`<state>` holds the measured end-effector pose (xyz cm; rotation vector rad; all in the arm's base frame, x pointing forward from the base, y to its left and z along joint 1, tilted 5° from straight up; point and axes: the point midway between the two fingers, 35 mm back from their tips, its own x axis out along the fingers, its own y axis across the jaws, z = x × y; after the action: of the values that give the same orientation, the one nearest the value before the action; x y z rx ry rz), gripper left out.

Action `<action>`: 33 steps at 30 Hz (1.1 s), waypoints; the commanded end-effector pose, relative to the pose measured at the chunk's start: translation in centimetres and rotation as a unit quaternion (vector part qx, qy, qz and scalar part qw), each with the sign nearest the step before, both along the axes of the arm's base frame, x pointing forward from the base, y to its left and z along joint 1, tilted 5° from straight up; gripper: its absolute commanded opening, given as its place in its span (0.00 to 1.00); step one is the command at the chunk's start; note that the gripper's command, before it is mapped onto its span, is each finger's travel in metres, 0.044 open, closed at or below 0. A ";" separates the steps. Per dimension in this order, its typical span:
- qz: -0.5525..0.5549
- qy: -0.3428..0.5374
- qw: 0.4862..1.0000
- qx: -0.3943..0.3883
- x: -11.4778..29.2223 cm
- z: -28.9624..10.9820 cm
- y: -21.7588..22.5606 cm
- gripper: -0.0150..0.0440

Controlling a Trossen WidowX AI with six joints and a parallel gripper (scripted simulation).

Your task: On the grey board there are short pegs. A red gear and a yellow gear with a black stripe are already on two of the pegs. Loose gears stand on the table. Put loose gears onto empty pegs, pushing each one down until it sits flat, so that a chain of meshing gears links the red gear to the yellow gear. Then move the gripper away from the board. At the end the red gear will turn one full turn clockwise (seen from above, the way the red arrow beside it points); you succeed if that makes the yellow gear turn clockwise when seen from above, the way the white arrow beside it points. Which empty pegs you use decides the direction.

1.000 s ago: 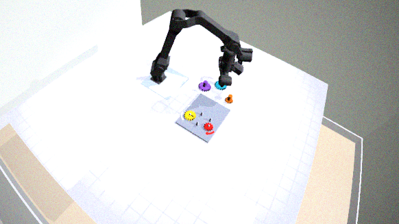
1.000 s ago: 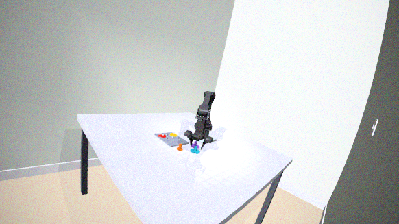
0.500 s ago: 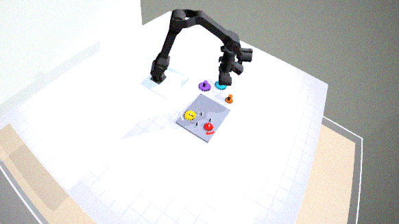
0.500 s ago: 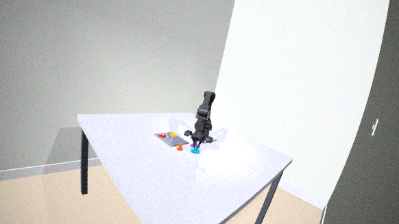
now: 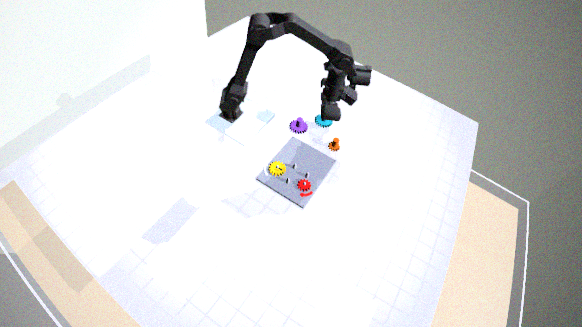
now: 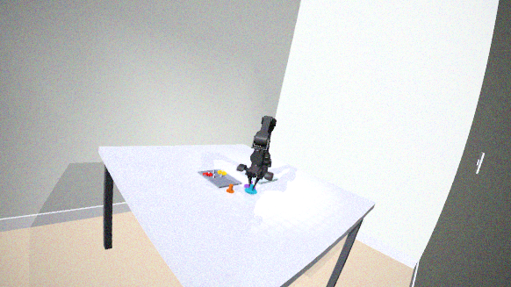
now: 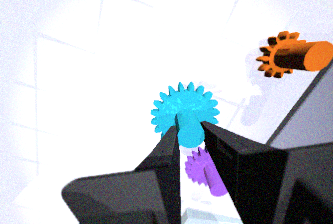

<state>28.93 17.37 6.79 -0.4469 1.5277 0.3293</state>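
Note:
My gripper (image 7: 188,128) (image 6: 251,187) is shut on the knob of the cyan gear (image 7: 186,102) (image 6: 250,190) (image 5: 323,122), which is at table level as far as I can tell. A purple gear (image 5: 298,126) (image 7: 199,168) stands beside it, partly behind a finger in the wrist view. A small orange gear (image 5: 334,146) (image 6: 230,190) (image 7: 282,55) stands near the board's corner. On the grey board (image 5: 314,155) (image 6: 226,182) sit the yellow gear (image 5: 277,170) and the red gear (image 5: 304,187). Three empty pegs show between and beside them: one peg (image 5: 294,166), another peg (image 5: 307,175) and a third peg (image 5: 287,180).
The white table (image 5: 320,253) (image 6: 189,218) carries everything. The red arrow (image 5: 306,194) lies beside the red gear. A pale flat patch (image 5: 266,115) lies between the arm's base and the purple gear. The board's near edge shows at the right of the wrist view.

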 end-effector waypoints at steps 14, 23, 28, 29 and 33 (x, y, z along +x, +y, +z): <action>-0.003 -0.004 1.000 0.003 0.1 3.9 0.8 0.25; -0.003 -0.004 1.000 0.003 -0.1 5.8 1.0 0.25; -0.003 -0.003 1.000 0.003 -0.2 6.9 1.1 0.25; -0.003 -0.003 1.000 0.003 -0.3 7.1 1.1 0.25; -0.003 -0.003 1.000 0.003 -0.4 7.9 1.1 0.25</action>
<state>28.61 18.41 13.80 -0.4451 1.5251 0.3282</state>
